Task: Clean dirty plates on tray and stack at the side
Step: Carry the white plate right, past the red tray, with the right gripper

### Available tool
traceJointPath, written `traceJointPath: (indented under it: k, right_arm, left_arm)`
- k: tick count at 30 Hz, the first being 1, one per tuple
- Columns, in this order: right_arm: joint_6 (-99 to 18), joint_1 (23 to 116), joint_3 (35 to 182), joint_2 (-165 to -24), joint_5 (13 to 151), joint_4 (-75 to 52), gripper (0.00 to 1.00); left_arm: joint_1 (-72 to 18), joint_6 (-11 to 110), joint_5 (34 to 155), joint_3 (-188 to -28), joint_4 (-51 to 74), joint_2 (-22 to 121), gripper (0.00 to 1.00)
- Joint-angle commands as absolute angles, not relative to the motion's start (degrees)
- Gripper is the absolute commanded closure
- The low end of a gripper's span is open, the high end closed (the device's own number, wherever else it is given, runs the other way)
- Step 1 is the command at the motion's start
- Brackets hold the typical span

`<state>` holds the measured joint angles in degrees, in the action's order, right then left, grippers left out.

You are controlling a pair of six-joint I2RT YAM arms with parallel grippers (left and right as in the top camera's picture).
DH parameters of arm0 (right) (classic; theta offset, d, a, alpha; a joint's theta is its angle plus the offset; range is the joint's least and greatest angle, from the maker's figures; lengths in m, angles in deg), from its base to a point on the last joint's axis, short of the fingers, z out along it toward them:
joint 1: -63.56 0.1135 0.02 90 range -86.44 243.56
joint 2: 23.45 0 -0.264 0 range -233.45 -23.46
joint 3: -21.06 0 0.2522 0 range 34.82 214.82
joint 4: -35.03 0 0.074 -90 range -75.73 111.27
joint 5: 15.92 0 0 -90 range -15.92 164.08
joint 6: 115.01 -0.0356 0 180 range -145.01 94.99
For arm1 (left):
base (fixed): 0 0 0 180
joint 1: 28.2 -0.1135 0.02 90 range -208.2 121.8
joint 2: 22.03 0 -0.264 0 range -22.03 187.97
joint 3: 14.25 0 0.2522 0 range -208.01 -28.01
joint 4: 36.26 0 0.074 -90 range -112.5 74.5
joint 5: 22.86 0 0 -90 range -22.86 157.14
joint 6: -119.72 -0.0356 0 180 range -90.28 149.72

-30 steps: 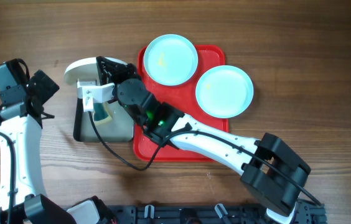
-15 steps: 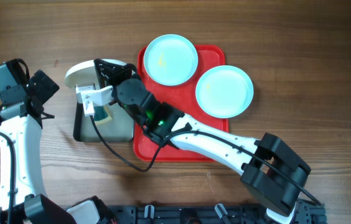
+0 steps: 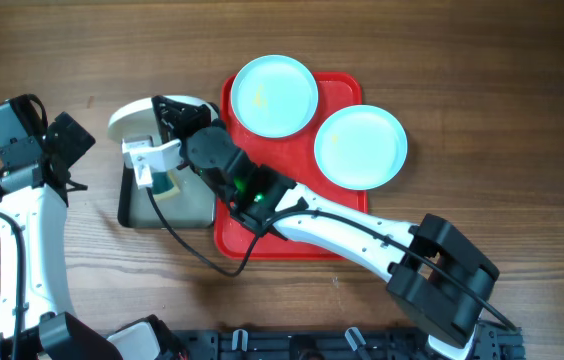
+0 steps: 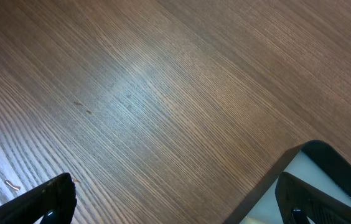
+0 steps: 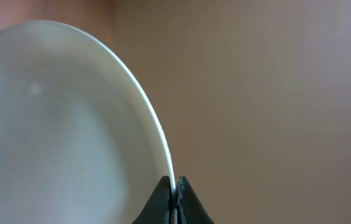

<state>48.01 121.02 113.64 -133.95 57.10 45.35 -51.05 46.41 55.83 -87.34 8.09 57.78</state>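
At the far left the left end effector (image 3: 65, 143) hangs over bare worktop (image 4: 163, 93) with its jaws spread wide and nothing in them, well apart from the action. Next comes the white plate (image 3: 132, 115), tilted and pinched by its rim in the closed right end effector (image 5: 174, 186), just off the far edge of the small black-rimmed tray (image 3: 197, 205). A greenish pad (image 3: 167, 185) lies in that tray (a sponge, I'd guess). I judge this plate is on its way to the stacking spot. The next move calls for levelling it and setting it flat on the worktop before letting go. The small tray sits well beneath the wrist. To the right, the red tray (image 3: 262, 235) holds two mint plates (image 3: 274, 95) (image 3: 360, 147), not yet dealt with.
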Motion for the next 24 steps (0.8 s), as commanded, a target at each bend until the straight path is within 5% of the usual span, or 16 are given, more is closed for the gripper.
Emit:
traceJointPath:
  k: [1, 6, 10, 18, 24]
  right_arm:
    - [32.05, 121.17, 114.41, -134.13, 56.95, 43.4, 0.96]
    - [-13.76, 119.18, 114.41, -134.15, 57.65, 32.6, 0.96]
    - [-36.78, 119.14, 114.41, -134.15, 57.67, 24.6, 0.96]
    - [-43.9, 114.33, 114.43, -131.31, 75.66, 21.83, 0.96]
    - [-50.46, 98.13, 114.43, -119.42, 96.18, 7.8, 0.96]
  left_arm:
    - [-51.25, 47.06, 55.53, -87.98, 7.94, 57.36, 0.0]
    - [-51.25, 47.06, 55.53, -87.98, 7.96, 57.36, 0.0]
    - [-51.25, 47.06, 55.53, -87.98, 7.96, 57.36, 0.0]
    - [-51.25, 47.06, 55.53, -87.98, 7.96, 57.36, 0.0]
    - [-51.25, 47.06, 55.53, -87.98, 7.96, 57.36, 0.0]
